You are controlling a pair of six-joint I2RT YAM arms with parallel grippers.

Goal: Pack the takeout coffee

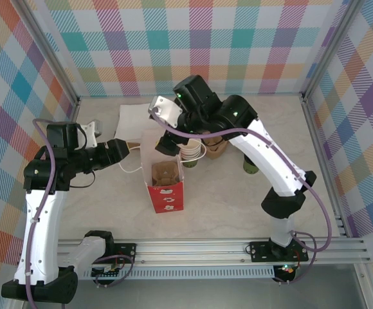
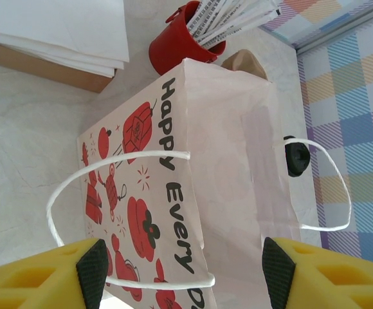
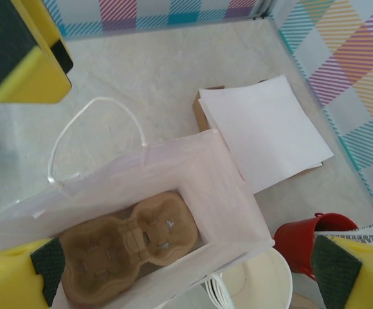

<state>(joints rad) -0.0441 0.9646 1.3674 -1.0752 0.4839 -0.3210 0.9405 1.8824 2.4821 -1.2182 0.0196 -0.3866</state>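
A takeout coffee cup [image 1: 191, 153], cream-white inside, stands just behind the right side of the white and red paper bag [image 1: 166, 183]; in the right wrist view its open mouth [image 3: 263, 283] sits by the bag's corner. A brown two-cup carrier [image 3: 125, 244] lies in the bottom of the bag. My right gripper [image 3: 190, 267] hangs open above the bag's mouth, and is seen over its back edge [image 1: 170, 145]. My left gripper [image 2: 183, 273] is open at the bag's left side [image 2: 193, 193], its fingers clear of the paper, near a white cord handle [image 2: 109, 161].
A red cup of paper-wrapped sticks [image 2: 180, 42] stands behind the bag. A stack of white sheets on a brown board [image 1: 135, 122] lies at the back left. A dark green cup [image 1: 251, 167] is partly hidden by the right arm. Checked walls enclose the table.
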